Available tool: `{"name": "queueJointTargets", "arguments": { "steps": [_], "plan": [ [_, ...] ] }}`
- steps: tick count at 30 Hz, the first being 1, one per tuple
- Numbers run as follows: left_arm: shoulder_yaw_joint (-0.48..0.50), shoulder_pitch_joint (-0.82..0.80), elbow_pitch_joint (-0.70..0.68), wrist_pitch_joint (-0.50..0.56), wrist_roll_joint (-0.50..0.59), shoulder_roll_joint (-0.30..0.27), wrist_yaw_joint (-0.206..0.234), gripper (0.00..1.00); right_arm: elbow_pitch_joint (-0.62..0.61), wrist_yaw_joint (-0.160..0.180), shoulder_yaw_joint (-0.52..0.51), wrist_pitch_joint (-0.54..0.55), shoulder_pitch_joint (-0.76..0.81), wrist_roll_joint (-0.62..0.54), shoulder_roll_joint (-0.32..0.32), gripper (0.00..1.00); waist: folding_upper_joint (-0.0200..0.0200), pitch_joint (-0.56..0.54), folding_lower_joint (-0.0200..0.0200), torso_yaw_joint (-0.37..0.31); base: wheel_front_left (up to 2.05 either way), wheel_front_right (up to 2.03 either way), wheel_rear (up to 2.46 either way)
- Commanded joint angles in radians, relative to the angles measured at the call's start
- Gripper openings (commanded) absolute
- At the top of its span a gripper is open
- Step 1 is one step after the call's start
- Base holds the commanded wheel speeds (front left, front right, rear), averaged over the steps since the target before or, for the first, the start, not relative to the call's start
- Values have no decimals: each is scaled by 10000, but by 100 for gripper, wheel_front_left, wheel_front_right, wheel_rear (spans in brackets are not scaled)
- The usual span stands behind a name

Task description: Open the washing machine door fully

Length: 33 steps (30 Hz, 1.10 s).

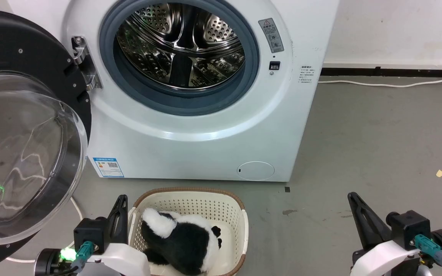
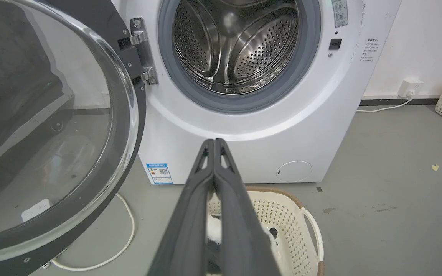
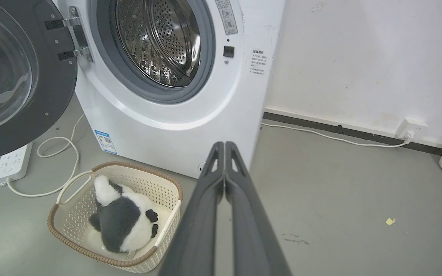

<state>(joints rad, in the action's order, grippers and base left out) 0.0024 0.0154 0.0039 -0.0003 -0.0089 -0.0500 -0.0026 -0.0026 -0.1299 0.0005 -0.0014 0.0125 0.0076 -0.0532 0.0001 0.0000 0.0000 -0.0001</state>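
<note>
We see the washing machine door (image 1: 25, 153) standing wide open on its hinge, left of the steel drum (image 1: 182, 42) — our left gripper (image 2: 214, 142) and right gripper (image 3: 224, 143) hang apart from it, jaws clenched on nothing.

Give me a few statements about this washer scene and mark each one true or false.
1. The door hangs open, left of the drum. True.
2. The panda lies in the drum. False: it lies in the basket.
3. The left gripper has its jaws wide apart. False: they are shut together.
4. The basket stands on the floor before the washer. True.
5. The right gripper grips the door. False: its jaws are shut on nothing, apart from the door.
</note>
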Motion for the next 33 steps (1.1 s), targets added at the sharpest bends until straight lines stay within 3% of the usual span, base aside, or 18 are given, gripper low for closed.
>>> {"name": "queueJointTargets", "arguments": {
  "steps": [1,33],
  "plan": [
    [-24,-154,-39,3,89,-3,26,0,26,-8,-5,14,-125,-76,30,0,-1,0,0,1,0,0,0],
    [-24,-154,-39,3,89,-3,26,0,26,-8,-5,14,-125,-76,30,0,-1,0,0,1,0,0,0]
  ]
}}
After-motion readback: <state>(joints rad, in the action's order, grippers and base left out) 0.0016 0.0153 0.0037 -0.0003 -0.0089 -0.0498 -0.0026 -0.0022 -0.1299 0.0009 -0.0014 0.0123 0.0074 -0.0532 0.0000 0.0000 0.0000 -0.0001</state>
